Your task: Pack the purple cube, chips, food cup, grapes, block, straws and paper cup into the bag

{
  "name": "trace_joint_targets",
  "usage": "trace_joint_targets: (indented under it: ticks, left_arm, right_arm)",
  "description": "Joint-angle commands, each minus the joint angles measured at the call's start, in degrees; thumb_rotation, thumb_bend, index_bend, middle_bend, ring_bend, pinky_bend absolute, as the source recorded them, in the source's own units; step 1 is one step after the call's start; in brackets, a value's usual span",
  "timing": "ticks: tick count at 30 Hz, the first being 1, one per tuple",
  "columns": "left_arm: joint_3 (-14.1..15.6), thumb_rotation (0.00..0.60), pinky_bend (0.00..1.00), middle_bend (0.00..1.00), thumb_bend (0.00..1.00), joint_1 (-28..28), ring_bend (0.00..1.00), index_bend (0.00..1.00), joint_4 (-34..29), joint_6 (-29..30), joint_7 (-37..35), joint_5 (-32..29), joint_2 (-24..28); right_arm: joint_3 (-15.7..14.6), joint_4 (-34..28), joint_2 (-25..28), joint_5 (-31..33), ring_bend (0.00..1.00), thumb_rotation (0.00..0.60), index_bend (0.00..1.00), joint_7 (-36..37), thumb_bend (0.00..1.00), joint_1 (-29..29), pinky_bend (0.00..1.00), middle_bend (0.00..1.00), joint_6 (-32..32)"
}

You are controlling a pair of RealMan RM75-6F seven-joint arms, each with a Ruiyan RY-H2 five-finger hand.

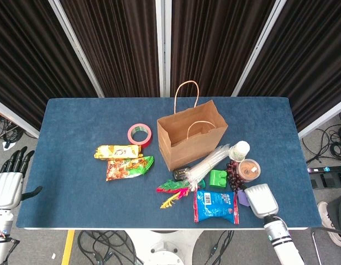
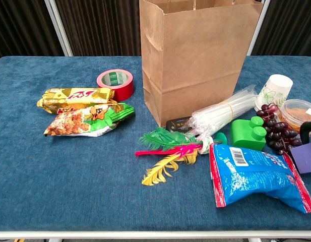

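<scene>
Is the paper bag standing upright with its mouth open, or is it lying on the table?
Upright and open. The paper bag stands on its base on the table, and the head view looks down into its open mouth.

- Both your views are bright and evenly lit, seemingly from overhead.
- Shadows on the desk [image 1: 76, 182] are soft and short, tucked just under things.
- Focus is sharp throughout; no motion blur.
- The curtains [image 1: 115, 44] stay dark.

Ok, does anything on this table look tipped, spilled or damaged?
Nothing spilled or broken. The bag stands upright and open. The paper cup is upside down, and the straws lean bundled against the bag's base. The right hand covers most of the purple cube.
</scene>
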Motion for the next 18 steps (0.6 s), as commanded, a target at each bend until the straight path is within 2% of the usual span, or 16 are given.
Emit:
trace_joint_targets:
  ticks: [1, 5, 9, 13, 18]
  left_arm:
    - [-0.1, 0.600, 0.20, 0.09, 0.07, -0.1, 0.03, 0.11, 0.1, 0.0, -0.2, 0.0, -0.1]
    - [-0.1, 0.600, 0.20, 0.09, 0.07, -0.1, 0.04, 0.11, 0.0, 0.0, -0.4, 0.1, 0.0]
    - [0.0, 0.600, 0.20, 0.09, 0.07, -0.2, 0.03, 0.11, -0.2, -0.1, -0.5, 0.2, 0.1]
    - [0.3, 0.600, 0.20, 0.09, 0.07, -0.4, 0.03, 0.11, -0.7, -0.9, -0.4, 0.3, 0.5]
    - [0.5, 0.600, 0.20, 0.09, 0.07, -0.6, 0.03, 0.11, -1.0, -1.5, -0.1, 0.3, 0.7]
  right_arm:
    - [0.3, 0.0, 0.1, -0.4, 0.88, 0.600, 0.60, 1.3, 0.10, 0.1, 0.77, 0.94, 0.5]
    - [0.9, -2.1, 1.8, -1.5, 0.88, 0.600, 0.62, 2.5, 0.10, 0.3, 0.77, 0.94, 1.8]
    - [3.2, -6.5, 5.0, -3.6, 0.88, 0.600, 0.62, 2.2, 0.10, 0.9, 0.77, 0.94, 5.1]
    - [7.3, -13.7, 9.6, -6.1, 0.88, 0.600, 0.63, 0.4, 0.10, 1.9, 0.77, 0.94, 9.2]
    - [13.6, -22.3, 14.4, -5.4, 0.88, 0.600, 0.64, -4.9, 0.10, 5.2, 0.77, 0.94, 9.6]
